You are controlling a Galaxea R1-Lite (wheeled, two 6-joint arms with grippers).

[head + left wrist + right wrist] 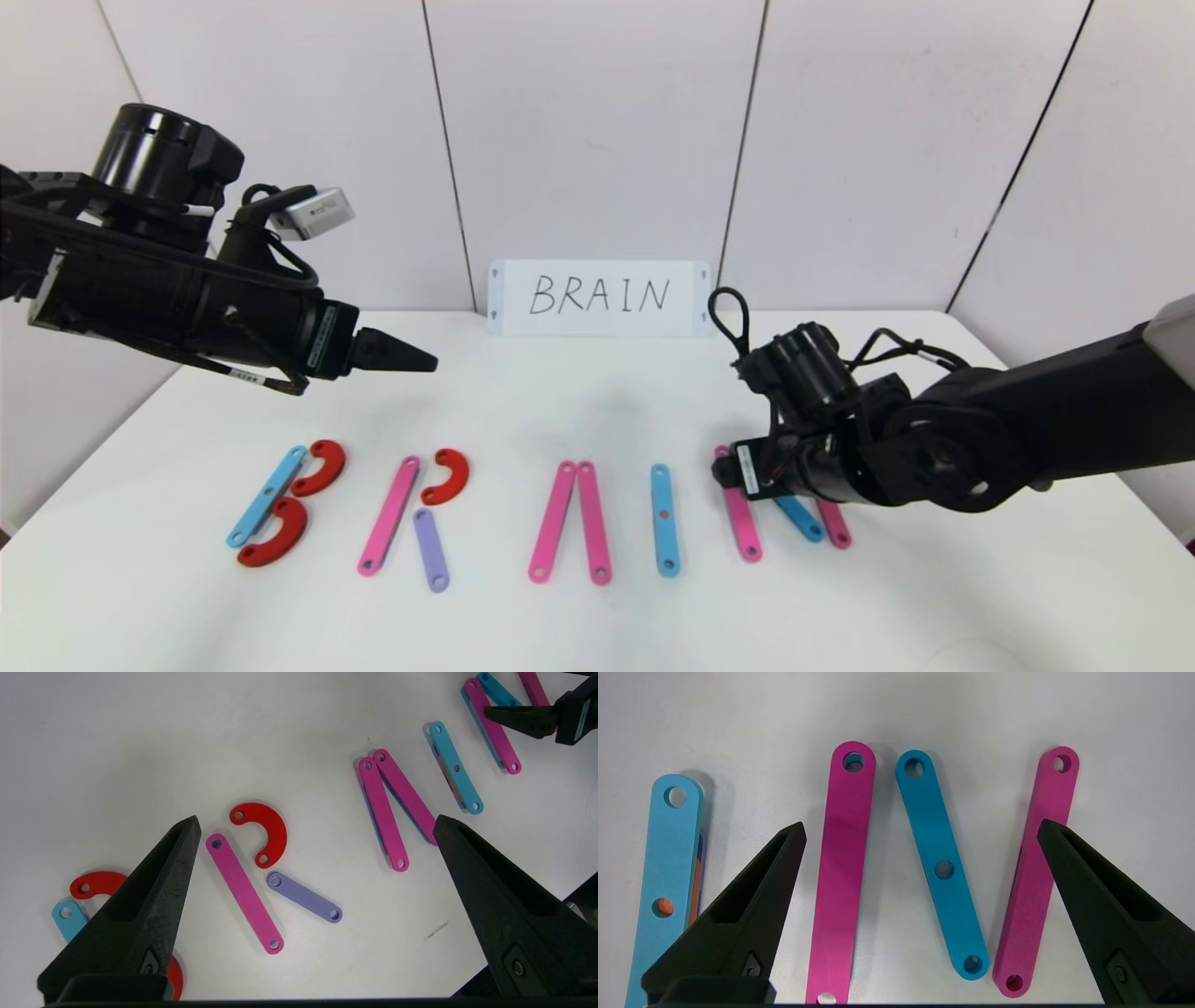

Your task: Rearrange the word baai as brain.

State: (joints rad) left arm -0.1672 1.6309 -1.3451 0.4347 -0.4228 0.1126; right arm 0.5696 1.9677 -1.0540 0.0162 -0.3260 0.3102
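**Plastic letters spell BRAIN on the worktop**

A white card [597, 297] against the back wall reads "BRAIN". The word [537, 509] runs left to right along the worktop [597, 401], most bars upright or leaning. Right tool [920, 830], jaws apart, hangs over the N [943, 868]. Left tool [317, 826], jaws apart, hovers above the R; bare surface lies behind.

Pink bars [551, 522], blue bars [664, 519], a purple bar [431, 550], red curves [446, 476]; perhaps orange under one blue.
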